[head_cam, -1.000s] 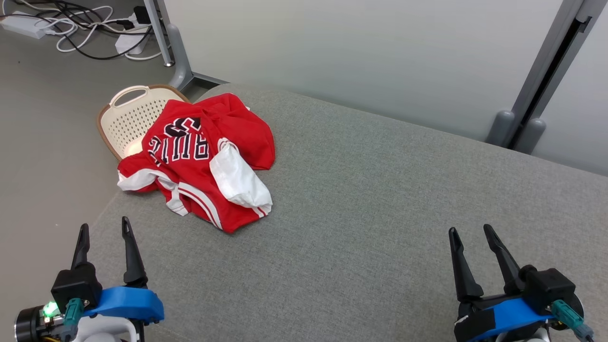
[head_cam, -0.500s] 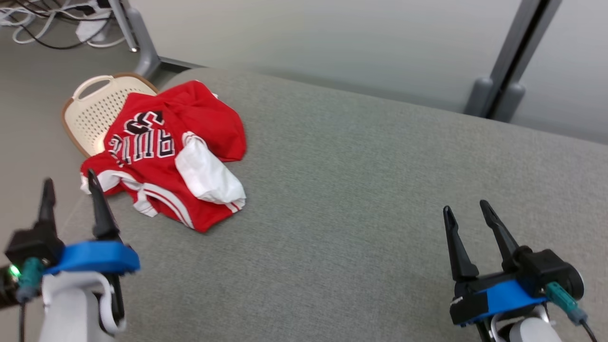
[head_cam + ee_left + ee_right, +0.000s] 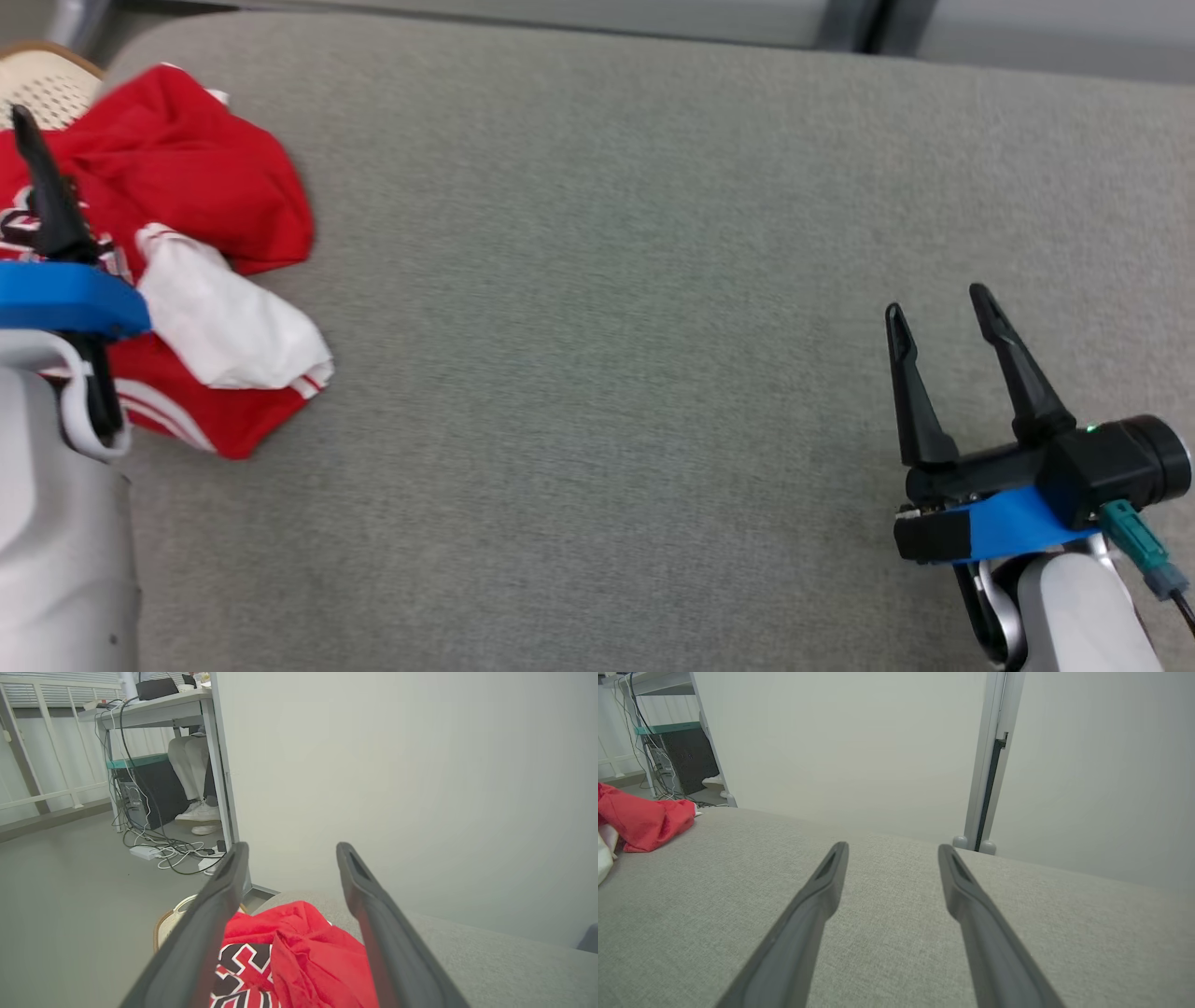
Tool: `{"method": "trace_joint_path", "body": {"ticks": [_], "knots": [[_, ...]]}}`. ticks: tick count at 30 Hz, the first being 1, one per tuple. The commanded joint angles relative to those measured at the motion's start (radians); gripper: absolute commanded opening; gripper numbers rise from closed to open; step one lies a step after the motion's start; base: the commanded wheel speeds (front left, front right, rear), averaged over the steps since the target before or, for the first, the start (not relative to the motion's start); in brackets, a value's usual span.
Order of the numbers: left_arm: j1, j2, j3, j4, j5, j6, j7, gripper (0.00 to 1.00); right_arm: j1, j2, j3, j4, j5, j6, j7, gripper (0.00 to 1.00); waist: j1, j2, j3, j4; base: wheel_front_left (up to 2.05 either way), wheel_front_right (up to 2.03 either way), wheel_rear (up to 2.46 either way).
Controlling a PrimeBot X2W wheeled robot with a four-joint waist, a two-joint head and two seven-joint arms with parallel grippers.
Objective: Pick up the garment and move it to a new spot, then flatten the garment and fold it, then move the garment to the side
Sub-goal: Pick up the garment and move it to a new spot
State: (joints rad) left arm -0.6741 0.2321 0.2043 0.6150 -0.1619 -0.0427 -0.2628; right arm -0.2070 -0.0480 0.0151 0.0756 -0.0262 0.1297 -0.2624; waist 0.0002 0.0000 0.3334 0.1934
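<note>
plainly, both stood spread and empty: left tool [image 3: 289, 854] over the crumpled red jersey [image 3: 196, 177], right tool [image 3: 938, 303] well apart from it.

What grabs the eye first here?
The crumpled red jersey with white trim, heaped at the far left edge of the grey cushion, next to a cream basket. The left claw is open and aimed at it, not gripping the cloth as far as I can tell. The right claw is open too, over bare cushion at the lower right.
</note>
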Motion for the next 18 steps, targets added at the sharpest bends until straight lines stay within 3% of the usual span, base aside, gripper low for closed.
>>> {"method": "trace_joint_path", "body": {"ticks": [1, 9, 13, 18], "knots": [[-0.022, 0.01, 0.004, 0.014, -0.006, -0.003, -0.003, 1.0, -0.016, -0.005, -0.001, -0.008, -0.007, 0.002, -0.004, 1.0, -0.0002, 0.0, 0.062, -0.061, 0.0, 0.0, 0.0], [-0.184, 0.135, -0.005, 0.279, -0.011, -0.037, 0.099, 1.0, -0.022, -0.02, -0.026, -0.067, -0.018, 0.002, -0.004, 1.0, -0.0002, 0.0, 0.138, -0.117, 0.0, 0.0, 0.0], [-0.248, 0.189, -0.027, 0.435, -0.003, -0.046, 0.216, 1.0, -0.01, -0.025, -0.041, -0.079, -0.013, 0.002, -0.004, 1.0, -0.0002, 0.0, 0.149, -0.123, 0.0, 0.0, 0.0], [-0.282, 0.202, -0.045, 0.546, -0.013, -0.061, 0.342, 1.0, -0.009, -0.023, -0.045, -0.075, -0.007, 0.002, -0.004, 1.0, -0.0002, 0.0, 0.149, -0.118, 0.0, 0.0, 0.0]]}}
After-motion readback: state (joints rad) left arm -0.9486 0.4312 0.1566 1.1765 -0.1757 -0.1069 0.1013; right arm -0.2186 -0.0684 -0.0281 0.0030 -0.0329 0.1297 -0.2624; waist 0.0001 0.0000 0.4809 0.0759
